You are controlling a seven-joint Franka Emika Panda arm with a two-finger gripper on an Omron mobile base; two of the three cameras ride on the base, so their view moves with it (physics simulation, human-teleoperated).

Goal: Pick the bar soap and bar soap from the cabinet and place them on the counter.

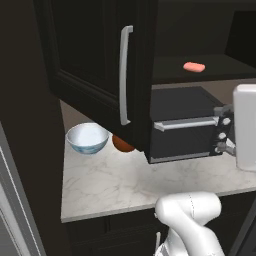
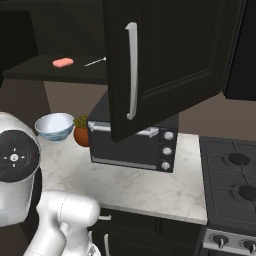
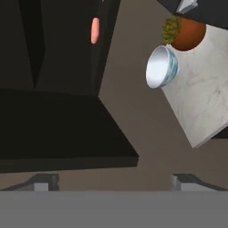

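A: How far along are you?

B: Barely started, I'd say. I see 1 bar soap (image 1: 194, 67) lying on the open cabinet (image 1: 95, 60) shelf; nothing pink on the counter (image 1: 130, 185). My gripper (image 3: 114, 180) is spread wide, empty.

A: And the room?

B: Marble top carries a bowl (image 1: 87, 138), a potted plant (image 2: 81, 131) and a toaster oven (image 2: 135, 145); stove (image 2: 232, 175) at right.

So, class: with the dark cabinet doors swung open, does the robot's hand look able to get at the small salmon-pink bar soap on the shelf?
Probably yes: the salmon-pink bar soap lies uncovered on the open dark cabinet shelf, both doors swung aside, and the fingers stand wide apart.
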